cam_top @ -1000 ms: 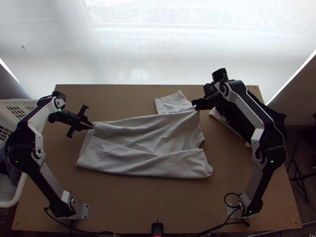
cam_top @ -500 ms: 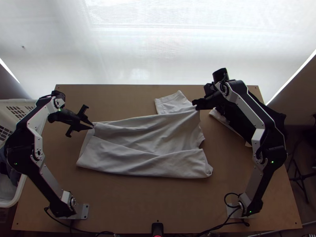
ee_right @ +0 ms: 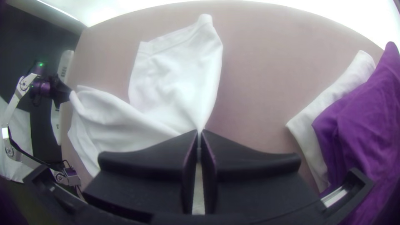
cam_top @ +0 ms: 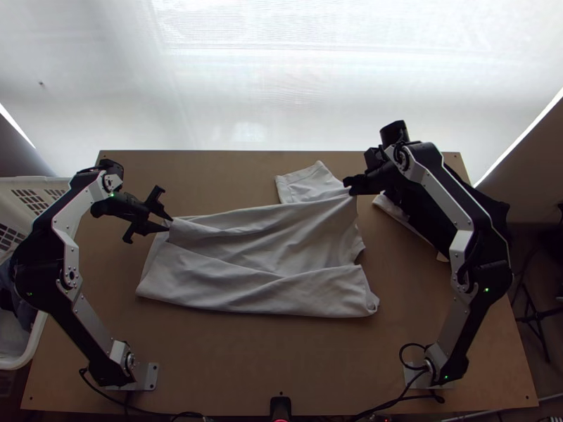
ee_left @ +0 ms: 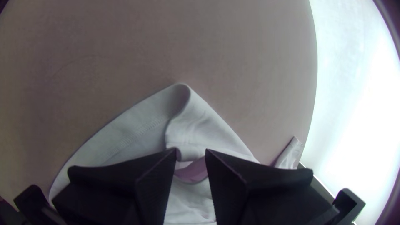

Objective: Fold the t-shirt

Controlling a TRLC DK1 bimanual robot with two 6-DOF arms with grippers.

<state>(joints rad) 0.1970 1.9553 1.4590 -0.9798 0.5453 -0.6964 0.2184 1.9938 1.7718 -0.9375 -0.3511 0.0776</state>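
Left gripper [cam_top: 169, 224]: had been shifted slightly right and spread wider; a moderate gap was left at the t-shirt's far left corner.
Right gripper [ee_right: 199, 131]: was closed on cloth at the far right.
T-shirt [cam_top: 260, 281]: was laid between the arms, partly doubled and rippled, seemingly early in folding.
Sleeve [cam_top: 310, 184]: was left jutting out far; tucking, flattening and further folds remained to be done.
Table [cam_top: 281, 359]: open room was left near and far left; basket [cam_top: 35, 344] bordered left, purple cloth [ee_right: 362, 129] right.

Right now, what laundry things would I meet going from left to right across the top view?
White plastic basket → light-coloured fabric t-shirt → dark cloth partly beneath the right arm.
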